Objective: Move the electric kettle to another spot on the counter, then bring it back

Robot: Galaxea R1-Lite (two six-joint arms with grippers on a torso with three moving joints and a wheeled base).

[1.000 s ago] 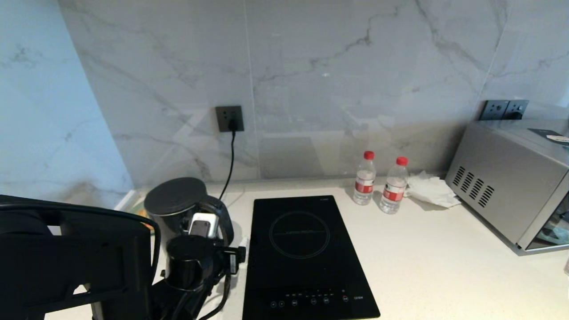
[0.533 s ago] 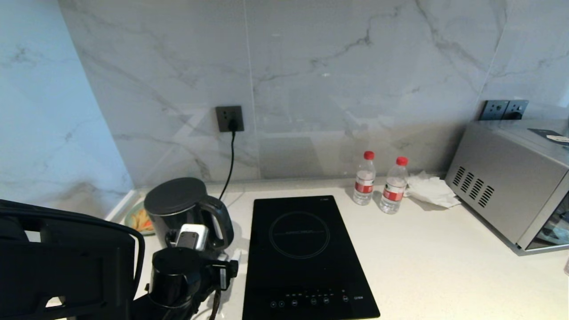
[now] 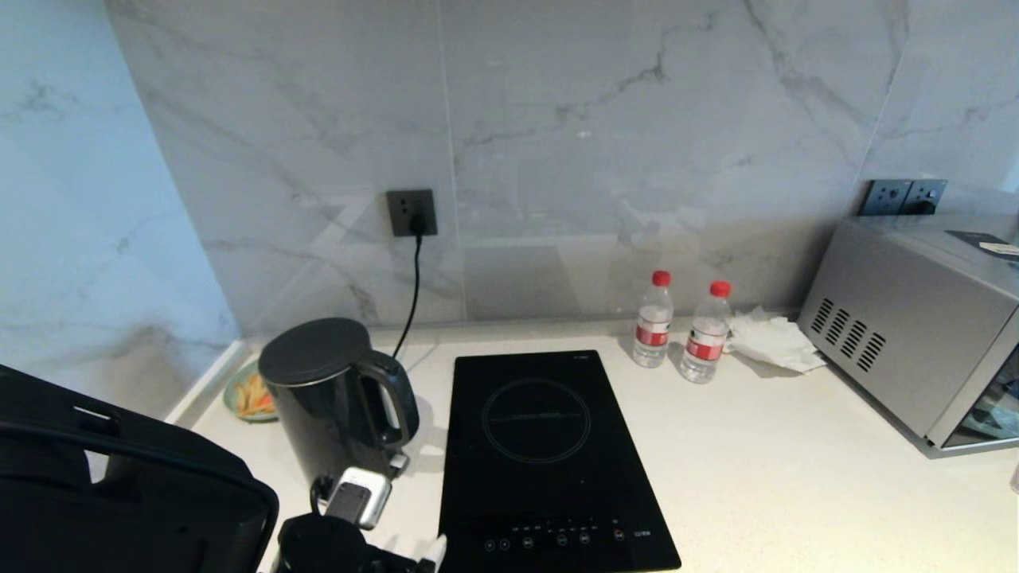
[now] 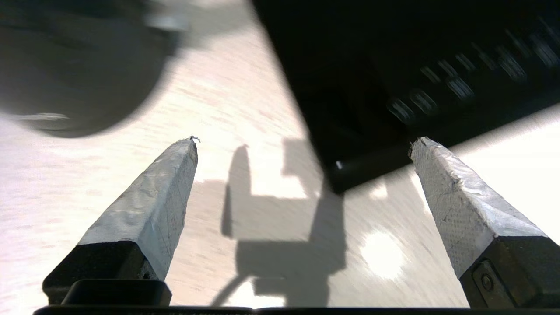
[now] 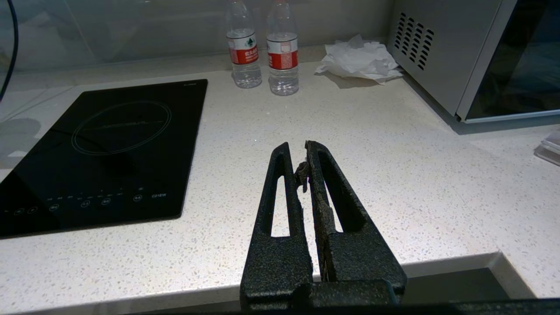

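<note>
Since the earlier frame the left gripper (image 4: 302, 146) has drawn back from the electric kettle (image 3: 338, 398) toward the near edge of the surface (image 3: 796, 477); its wrist housing, previously in front of the kettle's handle, now sits low at about 6 o'clock of the kettle, clear of it. The kettle has not moved: it stands upright at the far left of the surface, lid on, loop handle turned to 3 o'clock toward the induction hob (image 3: 549, 461). The left gripper is spread wide and empty, over bare surface by the hob's near corner. Judged handling: rigid, glossy body likely slippery; weight unknown, as contents cannot be seen. The handle is the sound place to grip, near its top. The right gripper (image 5: 304, 164) is closed, empty and parked over the front edge. A small dish (image 3: 248, 394) lies at 9 o'clock of the kettle, two water bottles (image 3: 677, 330) and a microwave (image 3: 915, 334) beyond the hob.
</note>
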